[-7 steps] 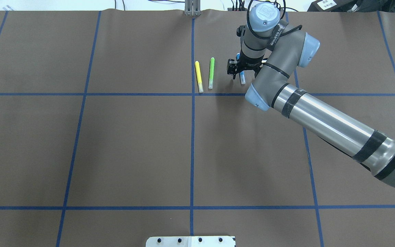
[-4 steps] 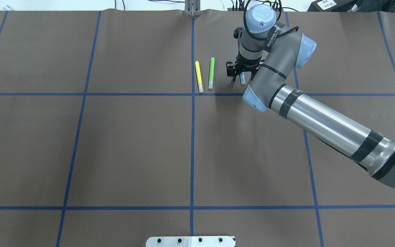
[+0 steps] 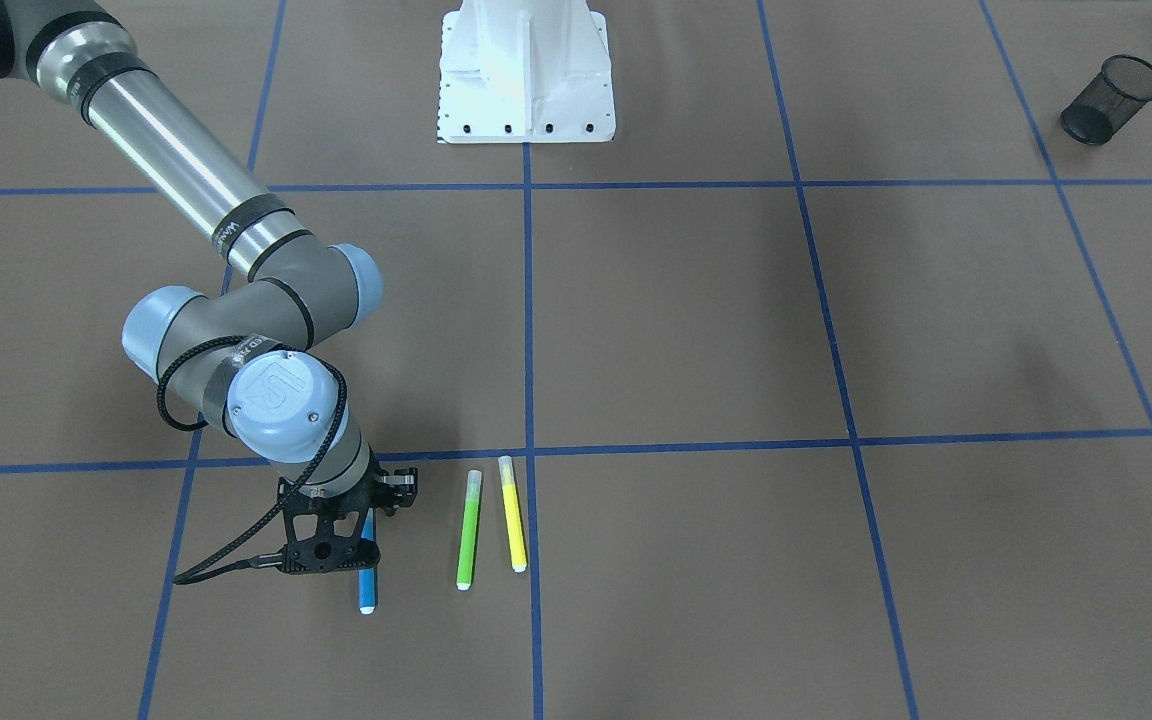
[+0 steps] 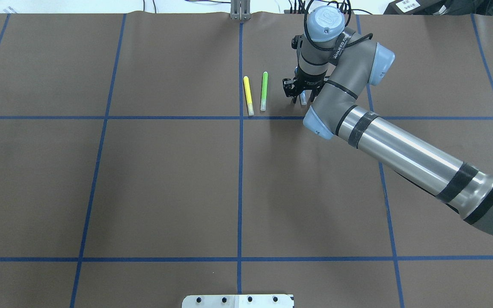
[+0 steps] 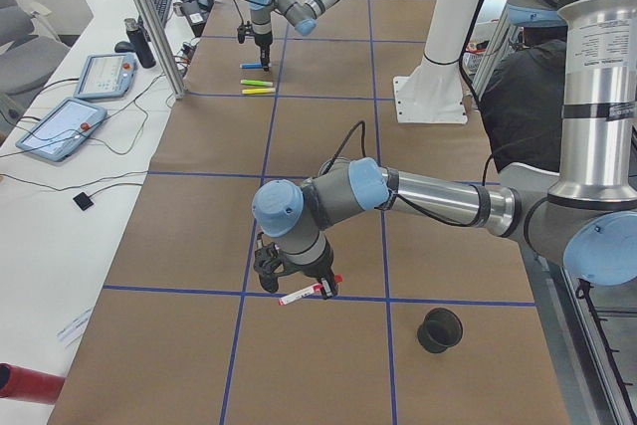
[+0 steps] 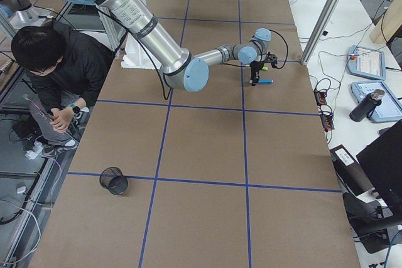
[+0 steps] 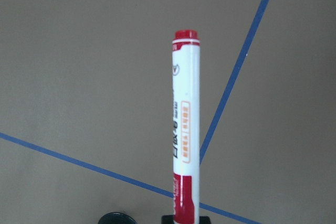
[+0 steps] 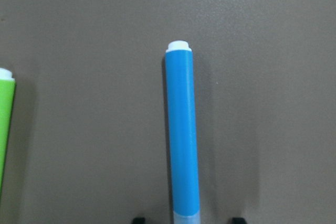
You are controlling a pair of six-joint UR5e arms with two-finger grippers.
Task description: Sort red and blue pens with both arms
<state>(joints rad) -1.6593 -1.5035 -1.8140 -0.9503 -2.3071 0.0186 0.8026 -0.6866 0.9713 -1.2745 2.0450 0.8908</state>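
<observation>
The blue pen [image 8: 182, 135] lies flat on the brown mat at the far side, its white tip pointing away from the wrist camera. My right gripper [image 8: 187, 220] is open, low over the pen's capped end, one fingertip on each side without touching. The front-facing view shows this gripper [image 3: 366, 545] over the blue pen [image 3: 368, 585]. The red pen [image 7: 184, 140], a white barrel with red ends, is held above the mat by my left gripper [image 7: 182, 219], which is shut on its capped end. The left side view shows that red pen [image 5: 309, 294] roughly level, well above the mat.
A green marker [image 4: 264, 90] and a yellow marker [image 4: 248, 95] lie side by side just left of the blue pen. A black mesh cup [image 5: 439, 329] stands near my left gripper. The white pedestal [image 3: 526, 70] is at the robot's base. A person [image 6: 56, 61] sits beside the table.
My right wrist has shifted slightly left and come lower over the blue pen, covering more of it. The markers have not moved.
</observation>
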